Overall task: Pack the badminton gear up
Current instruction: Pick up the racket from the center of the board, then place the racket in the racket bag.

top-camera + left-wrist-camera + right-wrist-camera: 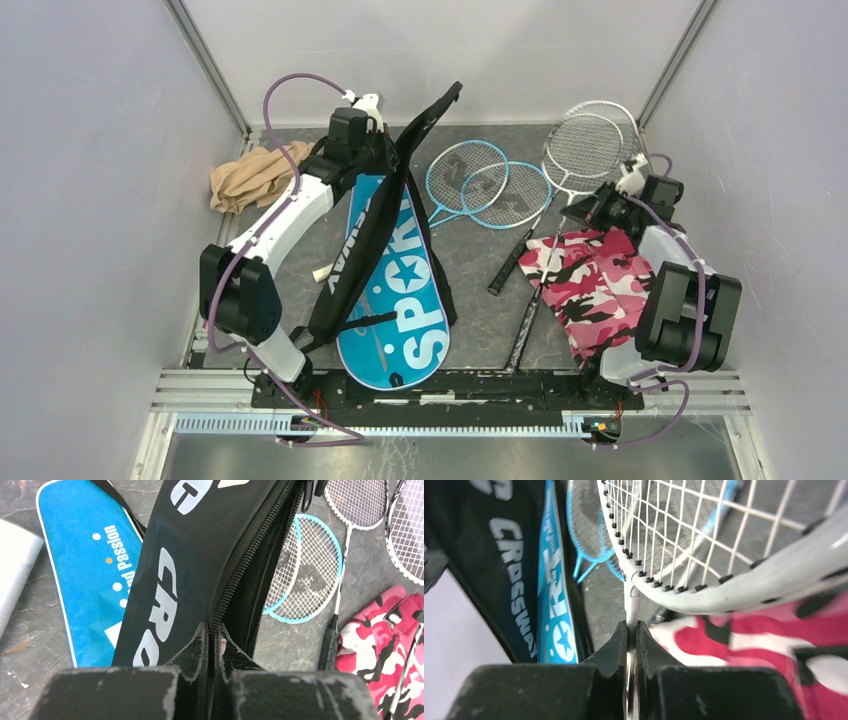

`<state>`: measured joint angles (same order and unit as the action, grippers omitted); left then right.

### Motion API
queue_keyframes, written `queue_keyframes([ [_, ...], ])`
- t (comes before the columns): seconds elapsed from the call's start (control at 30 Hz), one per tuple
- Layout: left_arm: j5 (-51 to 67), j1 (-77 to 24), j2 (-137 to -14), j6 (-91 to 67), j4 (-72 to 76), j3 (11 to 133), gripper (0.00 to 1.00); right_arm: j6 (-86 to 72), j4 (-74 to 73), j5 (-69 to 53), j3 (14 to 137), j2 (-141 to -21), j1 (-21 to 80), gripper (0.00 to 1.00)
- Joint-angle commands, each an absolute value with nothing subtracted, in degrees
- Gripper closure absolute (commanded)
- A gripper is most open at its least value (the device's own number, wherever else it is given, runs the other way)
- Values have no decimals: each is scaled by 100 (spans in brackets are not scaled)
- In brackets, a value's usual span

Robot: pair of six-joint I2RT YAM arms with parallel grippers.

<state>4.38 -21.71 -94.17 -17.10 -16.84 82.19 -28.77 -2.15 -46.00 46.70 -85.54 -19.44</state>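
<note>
Badminton gear lies spread over the table (480, 310), and the blue "SPORT" cover (405, 300), flat near your arm bases, is the handiest marker for placing the rest.

The black "CROSSWAY" cover (355, 255) lies slantwise over the SPORT cover's left side. Its far end stands raised off the table, past the SPORT cover's far end. Your left gripper (215, 642) is pinched tight on this black cover, with its fingertips together on the zip (236, 575) edge (further from the fingers, the two rows of teeth stand apart).

Just right of the SPORT cover's far end you have two blue rackets (490, 185), flat on the table with their heads overlapping. Further right of the SPORT cover lie the silver rackets (585, 145), also with heads overlapped. Their dark handles point back toward the near edge.

Your right gripper (631, 630) is pinched shut on the thin white shaft of one silver racket (734, 587), just below its head. From the overhead view you cannot tell which of the two it holds.

A pink camouflage cover (595, 285) lies well to the right of the SPORT cover, partly under your right arm. One racket's dark handle runs along the edge of it that faces the SPORT cover. A tan cloth bundle (250, 180) sits to the left of the SPORT cover's far end, on the other side of your left arm, near the table's far-left corner.
</note>
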Motion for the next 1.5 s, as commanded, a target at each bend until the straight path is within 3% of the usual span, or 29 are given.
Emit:
queue_keyframes([
  [0.0, 78, -2178, -9686, -2574, -1462, 8822, 98, -2568, -557, -5267, 5503, -8427, -1330, 100],
  [0.4, -590, -2171, -10255, -3473, -2818, 10810, 98, -1574, -1682, -5708, 7146, -8889, 592, 100],
  [0.8, -1145, -2206, -10301, -4292, -2899, 10339, 98, -588, -2534, -5792, 7329, -8793, 1289, 100],
  [1.47, -388, -2328, -10180, -4209, -2254, 9809, 98, 448, -3263, -3888, 7262, -9191, 1819, 100],
])
